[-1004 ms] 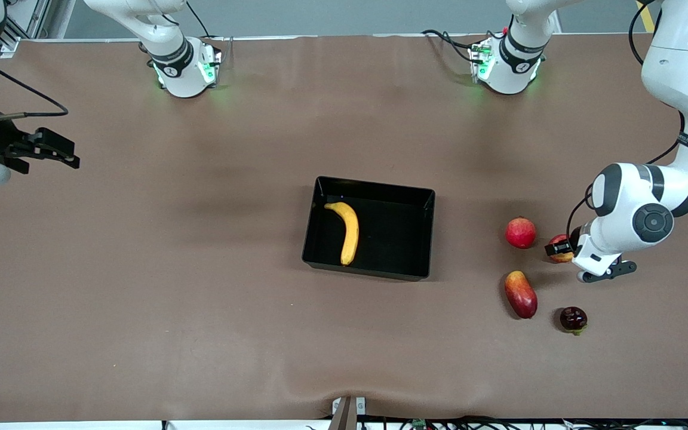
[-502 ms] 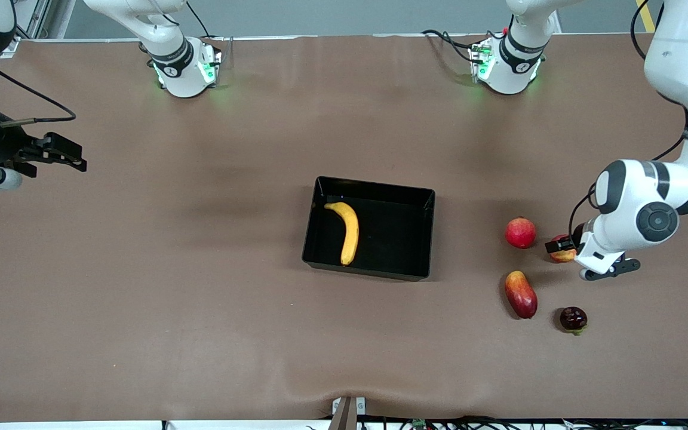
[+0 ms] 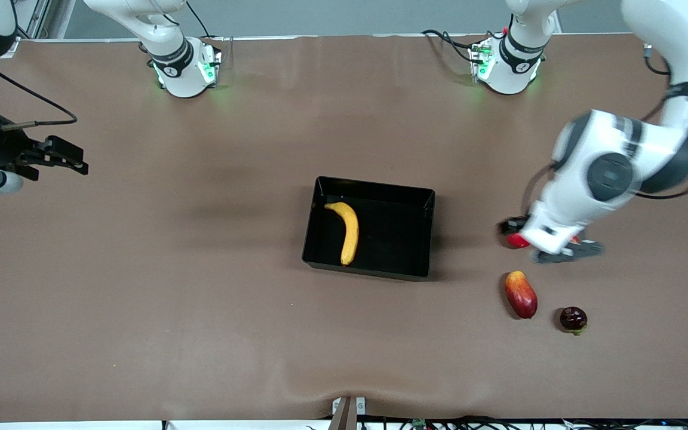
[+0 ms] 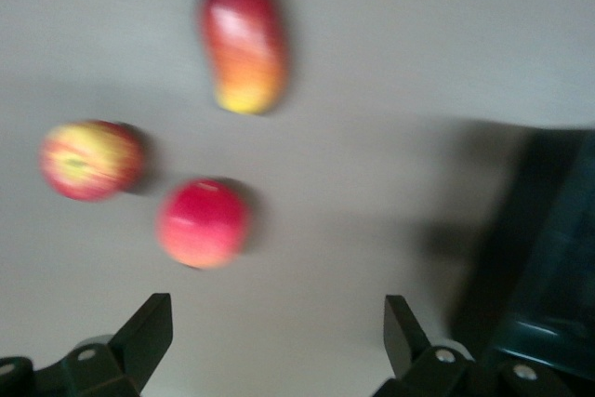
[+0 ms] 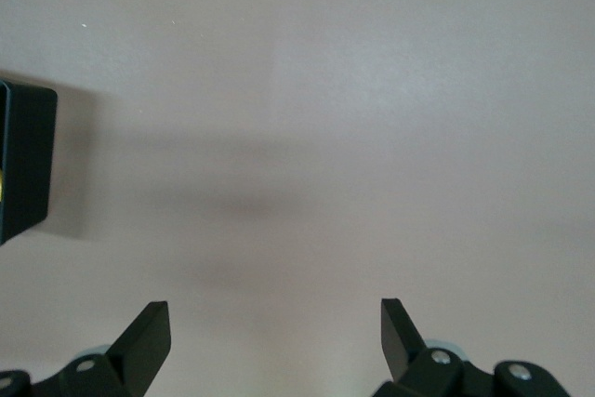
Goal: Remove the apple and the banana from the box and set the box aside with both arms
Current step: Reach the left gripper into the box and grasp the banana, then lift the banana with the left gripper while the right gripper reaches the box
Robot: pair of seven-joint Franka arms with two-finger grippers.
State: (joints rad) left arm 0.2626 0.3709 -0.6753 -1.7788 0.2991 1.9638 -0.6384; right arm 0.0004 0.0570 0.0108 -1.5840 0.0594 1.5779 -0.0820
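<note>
The yellow banana lies in the black box at the table's middle. The red-and-yellow apple sits on the table beside a plain red round fruit; in the front view the left arm hides the apple. My left gripper is open and empty over the table by the plain red fruit, between it and the box; its wrist view shows the box's edge. My right gripper is open and empty over bare table at the right arm's end.
An oval red-orange mango and a small dark round fruit lie nearer the front camera than the left gripper. The mango also shows in the left wrist view. A box corner shows in the right wrist view.
My left arm has swung from the apple toward the box with nothing in its gripper; the apple stays on the table. The right gripper has shifted only slightly.
</note>
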